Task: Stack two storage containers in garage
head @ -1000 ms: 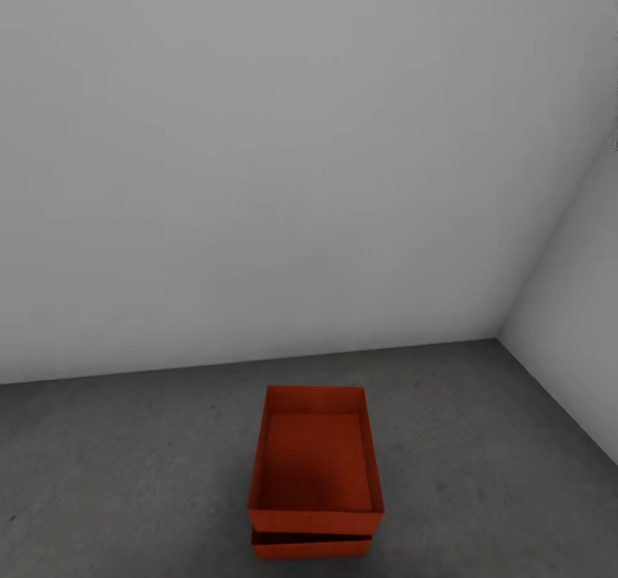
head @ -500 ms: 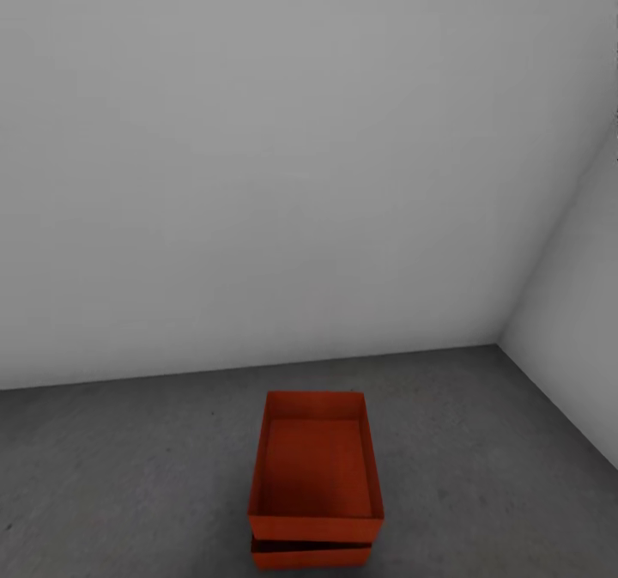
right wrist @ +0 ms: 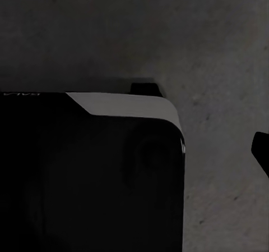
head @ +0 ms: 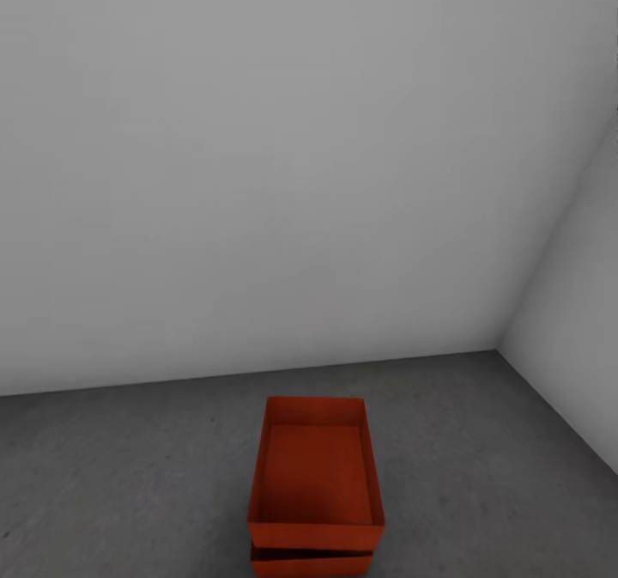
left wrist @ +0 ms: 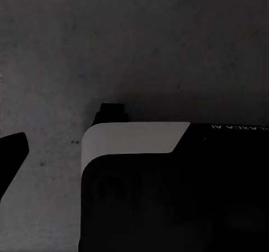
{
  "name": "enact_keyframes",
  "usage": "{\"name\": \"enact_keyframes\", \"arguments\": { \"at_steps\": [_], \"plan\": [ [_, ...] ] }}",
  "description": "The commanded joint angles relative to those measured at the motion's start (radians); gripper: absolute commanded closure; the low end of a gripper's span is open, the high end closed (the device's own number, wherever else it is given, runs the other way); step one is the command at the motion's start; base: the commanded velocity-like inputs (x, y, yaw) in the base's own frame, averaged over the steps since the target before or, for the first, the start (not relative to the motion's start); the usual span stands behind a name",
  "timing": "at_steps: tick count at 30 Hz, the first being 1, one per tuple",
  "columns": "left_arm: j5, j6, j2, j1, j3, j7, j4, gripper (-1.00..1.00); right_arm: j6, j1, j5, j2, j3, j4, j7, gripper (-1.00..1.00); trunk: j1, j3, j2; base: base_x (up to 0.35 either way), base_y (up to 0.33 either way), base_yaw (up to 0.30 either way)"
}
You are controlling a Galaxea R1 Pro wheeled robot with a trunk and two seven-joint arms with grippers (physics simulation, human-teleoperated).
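Stacking looks done: the upper container [head: 315,466] sits on the lower container [head: 312,558], its near edge overhanging a little, on the garage floor [head: 129,475] near the white wall [head: 257,174]. Whether either gripper's fingers are apart or together I cannot tell; each wrist view shows the robot's dark base [left wrist: 174,190] over concrete. Finishing well means leaving the pile untouched and keeping clear of it.

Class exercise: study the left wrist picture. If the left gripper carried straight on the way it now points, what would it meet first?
Most likely the grey concrete floor, which lies ahead of the camera. The dark, white-edged robot base sits lower in that picture, probably beside the line rather than across it, though depth is hard to judge.
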Motion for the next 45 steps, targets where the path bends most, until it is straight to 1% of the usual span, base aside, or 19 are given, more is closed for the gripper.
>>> {"name": "enact_keyframes", "arguments": {
  "at_steps": [1, 17, 24, 34, 36, 40, 45],
  "plan": [
    [0.006, 0.004, 0.0, -0.001, -0.001, 0.003, 0.0, -1.0, -0.007, -0.001, -0.01, 0.001, 0.008, 0.003, 0.0, -1.0, 0.0, 0.001, -0.001, 0.0, 0.0, 0.0],
    [0.006, 0.0, 0.003, -0.001, -0.001, 0.003, 0.0, -1.0, -0.012, -0.001, -0.01, 0.001, 0.008, 0.003, 0.0, -1.0, 0.0, 0.025, -0.001, 0.0, 0.0, 0.0],
    [0.007, -0.024, 0.003, 0.0, -0.001, 0.003, 0.0, -1.0, -0.033, -0.001, -0.01, 0.001, 0.008, 0.003, 0.0, -1.0, 0.0, 0.026, -0.001, 0.0, 0.0, 0.0],
    [0.007, -0.029, 0.003, 0.001, -0.001, 0.003, 0.0, -1.0, -0.035, -0.001, -0.004, -0.007, 0.009, 0.002, 0.0, -1.0, 0.0, 0.026, -0.001, 0.0, 0.0, 0.0],
    [0.007, -0.048, 0.003, 0.001, -0.001, 0.004, 0.0, -1.0, -0.035, -0.001, -0.007, -0.007, 0.009, 0.002, 0.0, -1.0, 0.0, 0.026, -0.001, 0.0, 0.0, 0.0],
    [0.008, -0.111, 0.004, 0.001, -0.001, 0.007, 0.0, -1.0, -0.035, -0.001, -0.009, -0.008, 0.01, 0.002, 0.0, -1.0, 0.0, 0.026, -0.001, 0.0, 0.0, 0.0],
    [0.006, -0.129, 0.003, 0.001, -0.001, 0.012, 0.0, -1.0, -0.031, -0.002, -0.003, -0.009, 0.011, 0.002, 0.0, -1.0, 0.0, 0.026, -0.001, 0.0, 0.0, 0.0]
  ]
}}
